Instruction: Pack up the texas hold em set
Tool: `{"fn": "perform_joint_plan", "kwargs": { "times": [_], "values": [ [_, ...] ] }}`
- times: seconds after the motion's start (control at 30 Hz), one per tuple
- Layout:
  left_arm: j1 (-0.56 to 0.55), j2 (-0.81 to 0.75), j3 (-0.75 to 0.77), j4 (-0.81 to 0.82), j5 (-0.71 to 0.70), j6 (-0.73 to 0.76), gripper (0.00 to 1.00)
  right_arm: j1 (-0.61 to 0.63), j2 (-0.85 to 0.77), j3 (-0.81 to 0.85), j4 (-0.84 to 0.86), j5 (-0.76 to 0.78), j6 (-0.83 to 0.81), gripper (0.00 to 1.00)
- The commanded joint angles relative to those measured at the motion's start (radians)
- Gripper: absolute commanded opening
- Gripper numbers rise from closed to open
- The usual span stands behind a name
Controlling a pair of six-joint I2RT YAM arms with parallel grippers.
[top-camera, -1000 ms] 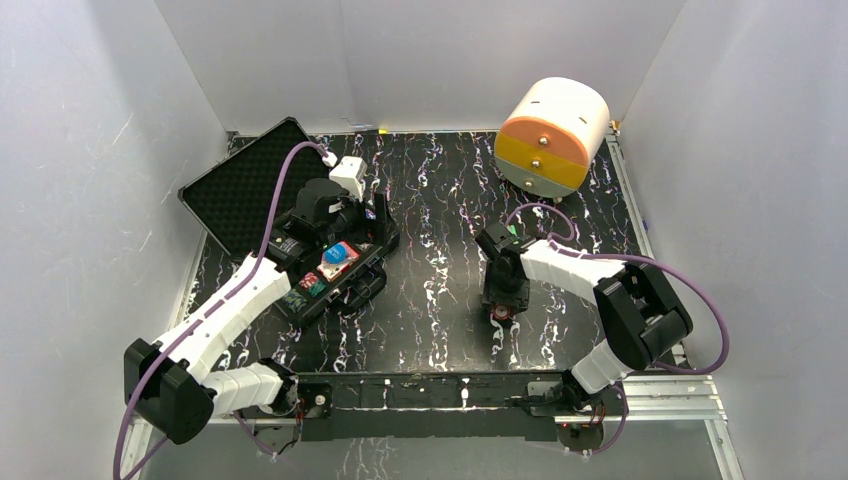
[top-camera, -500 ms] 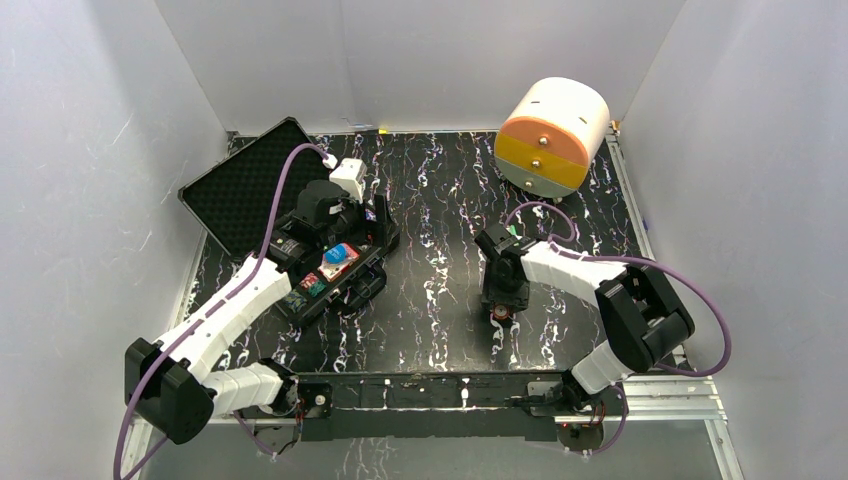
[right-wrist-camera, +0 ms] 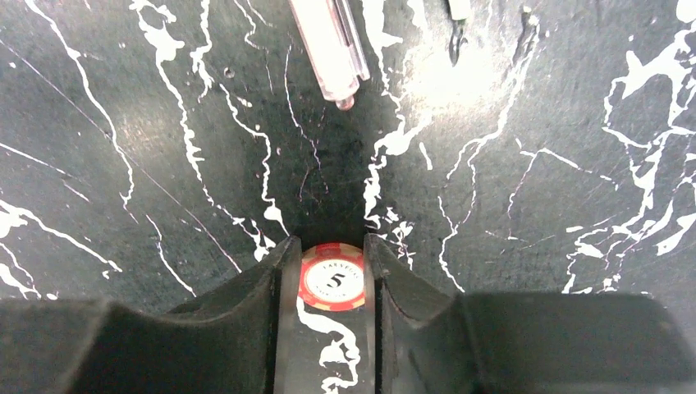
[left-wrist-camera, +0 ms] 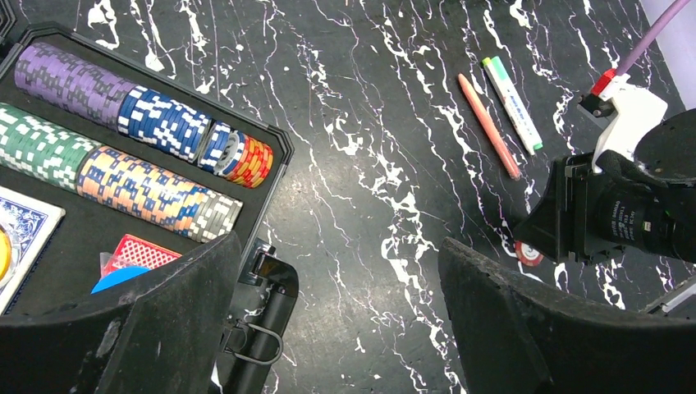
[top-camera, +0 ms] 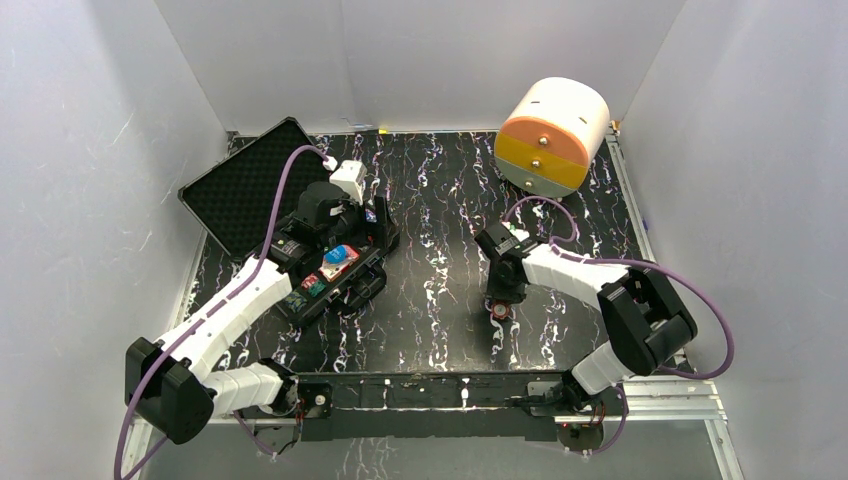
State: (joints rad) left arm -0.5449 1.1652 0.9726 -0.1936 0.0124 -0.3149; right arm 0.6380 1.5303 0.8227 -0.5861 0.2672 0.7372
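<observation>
Black marbled tabletop (top-camera: 440, 200) bears the red chip (right-wrist-camera: 331, 277) flat, well right of the open case (top-camera: 243, 190), right gripper (right-wrist-camera: 330, 250) closing on its rim, probably light, stiff, slippery, best squeezed edgewise; left gripper (left-wrist-camera: 338, 246) gapes wide.

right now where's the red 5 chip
The red 5 chip sits between the right gripper's fingers on the table, right of the case in the top view.
</observation>
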Motion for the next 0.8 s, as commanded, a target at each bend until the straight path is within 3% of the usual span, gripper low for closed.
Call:
{"fn": "perform_joint_plan", "kwargs": {
  "times": [0.0, 0.3, 0.77],
  "values": [
    [0.005, -0.025, -0.012, 0.007, 0.033, -0.009, 0.89, 0.000, 0.065, -0.077, 0.080, 0.042, 0.019, 0.40],
    [0.006, -0.032, -0.034, 0.009, 0.063, -0.035, 0.90, 0.000, 0.033, -0.047, -0.031, 0.008, 0.033, 0.65],
    [0.005, -0.025, -0.035, 0.015, 0.065, -0.031, 0.91, 0.045, 0.024, -0.021, -0.183, 0.073, 0.079, 0.65]
  ]
}}
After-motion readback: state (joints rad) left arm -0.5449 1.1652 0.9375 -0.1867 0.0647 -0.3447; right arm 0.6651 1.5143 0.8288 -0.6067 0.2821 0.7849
